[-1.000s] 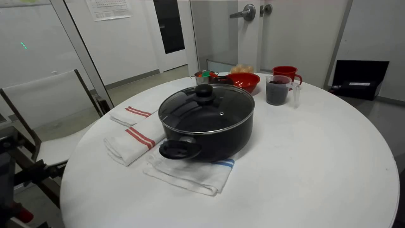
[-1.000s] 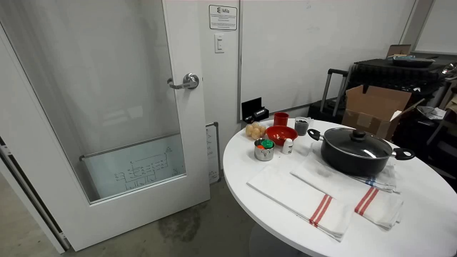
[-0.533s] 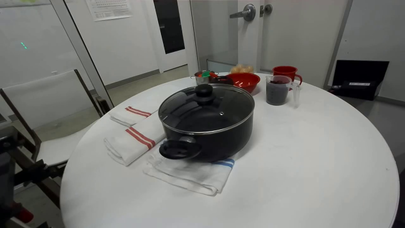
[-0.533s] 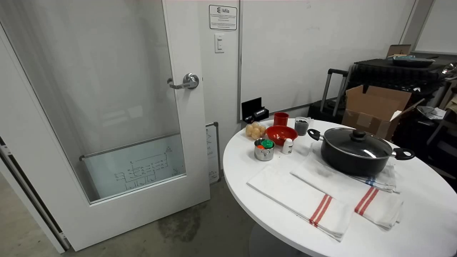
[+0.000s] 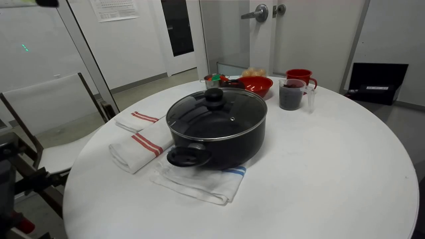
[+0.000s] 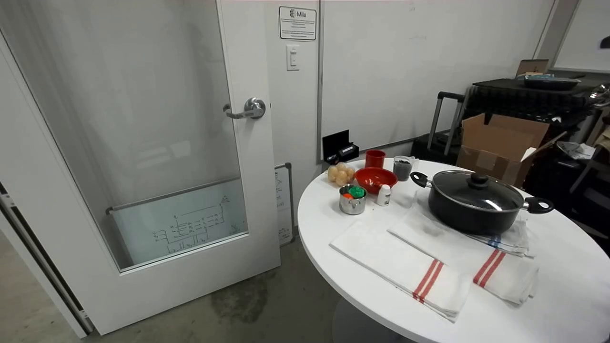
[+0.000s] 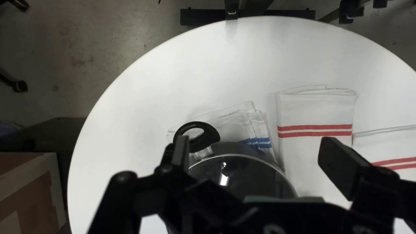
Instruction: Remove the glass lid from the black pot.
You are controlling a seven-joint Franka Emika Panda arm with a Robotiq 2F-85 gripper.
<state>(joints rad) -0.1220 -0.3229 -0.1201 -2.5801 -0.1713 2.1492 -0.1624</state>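
Note:
The black pot (image 5: 239,149) stands on the round table, partly on a folded towel; it shows in an exterior view (image 6: 467,214) too. The glass lid (image 5: 245,111) sits flat on it with its black knob (image 5: 214,95) up. In the wrist view the lid (image 7: 256,175) and a pot handle (image 7: 208,138) show; the knob is hidden behind the gripper body. My gripper (image 7: 255,144) is open and empty, its fingers wide apart above the pot. A dark tip, seemingly of the gripper, shows at the picture edge in both exterior views (image 5: 46,2) (image 6: 605,43), high above the table.
White towels with red stripes (image 5: 139,146) lie beside the pot, and a blue-striped towel (image 5: 206,186) under it. A red bowl (image 5: 255,84), clear measuring cup (image 5: 289,99), red mug (image 5: 300,74), metal cup (image 6: 352,205) and white bottle (image 6: 383,196) stand behind on the table (image 5: 332,166).
A dark tip has come into both exterior views, at the top left edge and at the right edge. The pot, the lid and the other table things have not moved.

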